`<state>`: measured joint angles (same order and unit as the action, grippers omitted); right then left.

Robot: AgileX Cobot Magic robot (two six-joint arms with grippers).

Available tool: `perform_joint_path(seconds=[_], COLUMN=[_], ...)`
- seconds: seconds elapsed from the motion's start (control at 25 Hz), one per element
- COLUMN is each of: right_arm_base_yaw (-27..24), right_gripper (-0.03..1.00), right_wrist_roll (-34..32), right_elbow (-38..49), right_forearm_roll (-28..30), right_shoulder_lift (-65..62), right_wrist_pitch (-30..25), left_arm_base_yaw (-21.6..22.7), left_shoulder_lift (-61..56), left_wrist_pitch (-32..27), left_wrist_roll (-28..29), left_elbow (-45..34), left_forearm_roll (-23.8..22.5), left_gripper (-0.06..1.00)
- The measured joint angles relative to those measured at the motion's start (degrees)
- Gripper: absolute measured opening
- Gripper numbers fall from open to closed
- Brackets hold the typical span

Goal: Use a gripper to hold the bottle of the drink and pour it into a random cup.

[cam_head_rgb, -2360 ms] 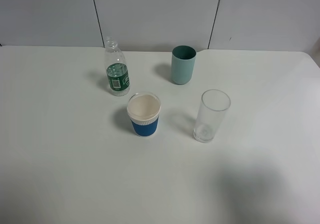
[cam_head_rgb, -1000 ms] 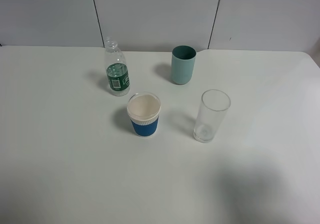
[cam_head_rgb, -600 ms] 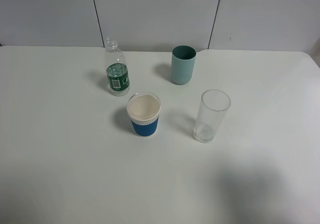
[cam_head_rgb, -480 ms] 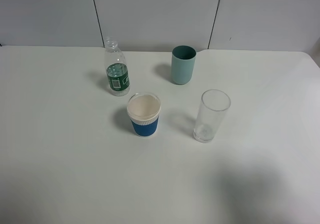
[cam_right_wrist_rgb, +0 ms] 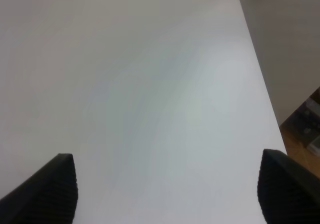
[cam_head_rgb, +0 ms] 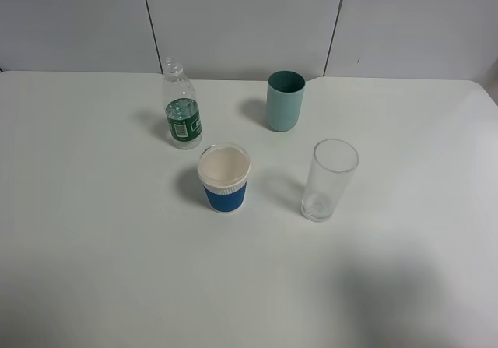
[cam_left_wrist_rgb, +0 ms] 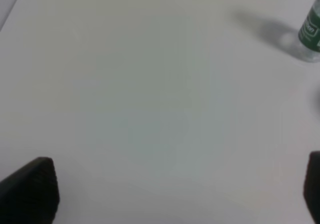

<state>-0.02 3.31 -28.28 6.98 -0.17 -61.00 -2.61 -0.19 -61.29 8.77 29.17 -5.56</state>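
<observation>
The bottle of the drink (cam_head_rgb: 181, 107) is clear with a dark green label and stands upright at the back left of the white table (cam_head_rgb: 93, 231); its lower part also shows in the left wrist view (cam_left_wrist_rgb: 311, 33). The teal-green cup (cam_head_rgb: 285, 100) stands upright at the back centre, to the bottle's right. Neither gripper shows in the exterior high view. My left gripper (cam_left_wrist_rgb: 180, 194) is open, with black fingertips (cam_left_wrist_rgb: 30, 191) wide apart over bare table, far from the bottle. My right gripper (cam_right_wrist_rgb: 167, 191) is open, its fingertips (cam_right_wrist_rgb: 45, 189) wide apart over bare table near its edge.
A white cup with a blue sleeve (cam_head_rgb: 224, 177) stands in front of the bottle. A clear glass tumbler (cam_head_rgb: 329, 180) stands to its right. The table's edge (cam_right_wrist_rgb: 260, 78) runs close by the right gripper, with floor beyond it.
</observation>
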Motion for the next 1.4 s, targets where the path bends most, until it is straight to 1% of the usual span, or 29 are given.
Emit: perform_joint_path(seconds=[1.4], right_arm_base_yaw=[0.0], right_gripper=[0.74], right_wrist_roll=[0.0], right_elbow=[0.0], right_forearm_roll=[0.0], right_shoulder_lift=[0.0], right_wrist_pitch=[0.0], left_arm_base_yaw=[0.0], left_shoulder_lift=[0.0], left_wrist_pitch=[0.0], left_wrist_roll=[-0.1], left_elbow=[0.0], left_forearm_roll=[0.0], left_gripper=[0.99])
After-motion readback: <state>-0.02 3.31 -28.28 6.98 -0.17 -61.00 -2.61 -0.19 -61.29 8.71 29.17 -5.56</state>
